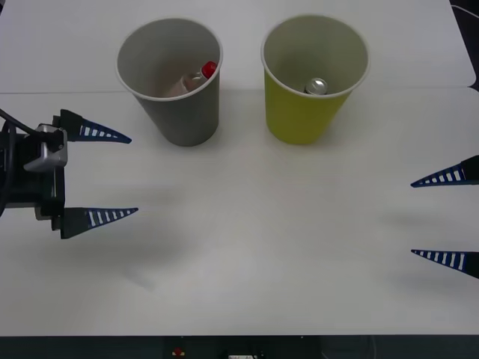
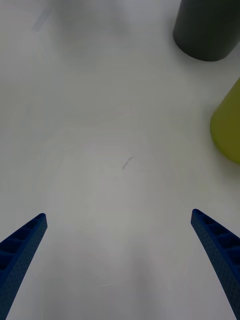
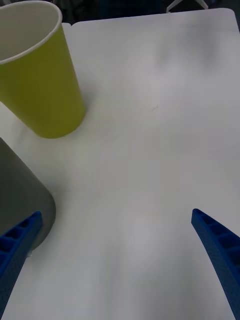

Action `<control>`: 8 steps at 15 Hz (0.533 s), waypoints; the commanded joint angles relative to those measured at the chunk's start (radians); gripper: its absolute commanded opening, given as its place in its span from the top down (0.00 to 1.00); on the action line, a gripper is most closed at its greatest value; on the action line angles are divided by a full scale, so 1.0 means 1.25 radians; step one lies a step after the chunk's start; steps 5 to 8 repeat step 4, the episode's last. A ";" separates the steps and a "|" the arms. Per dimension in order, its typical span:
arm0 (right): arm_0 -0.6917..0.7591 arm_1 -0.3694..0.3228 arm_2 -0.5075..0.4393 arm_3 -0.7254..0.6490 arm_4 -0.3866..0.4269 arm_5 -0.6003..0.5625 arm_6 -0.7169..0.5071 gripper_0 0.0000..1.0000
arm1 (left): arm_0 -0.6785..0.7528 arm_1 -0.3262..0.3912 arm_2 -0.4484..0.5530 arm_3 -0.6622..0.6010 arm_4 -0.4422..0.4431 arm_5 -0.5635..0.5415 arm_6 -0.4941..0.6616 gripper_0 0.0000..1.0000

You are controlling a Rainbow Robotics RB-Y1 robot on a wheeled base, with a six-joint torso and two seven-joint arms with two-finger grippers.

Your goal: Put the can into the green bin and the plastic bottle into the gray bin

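The gray bin (image 1: 183,112) stands at the table's back left, and the plastic bottle (image 1: 196,78) with its red cap lies inside it. To its right stands the green bin (image 1: 303,112), with the silver can (image 1: 316,86) at its bottom. My left gripper (image 1: 133,175) hovers open over the table's left side, in front of the gray bin. At the right edge my right gripper (image 1: 412,218) is open with nothing in it. The wrist views show the gray bin (image 2: 206,27) (image 3: 22,200) and the green bin (image 2: 227,125) (image 3: 42,75) beyond the spread fingers.
The white table (image 1: 254,247) has bare surface in front of both cups. A faint seam crosses it behind the cups. The table's front edge runs along the bottom of the front view.
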 commanded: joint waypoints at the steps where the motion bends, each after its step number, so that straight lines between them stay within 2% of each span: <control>1: 0.000 0.000 0.000 0.000 0.000 0.000 0.000 0.00 | 0.011 0.000 0.005 0.000 0.001 -0.002 0.000 0.00; 8: 0.000 0.000 0.000 0.000 0.000 0.000 0.000 0.00 | 0.011 0.000 0.004 0.000 -0.002 -0.001 0.000 0.00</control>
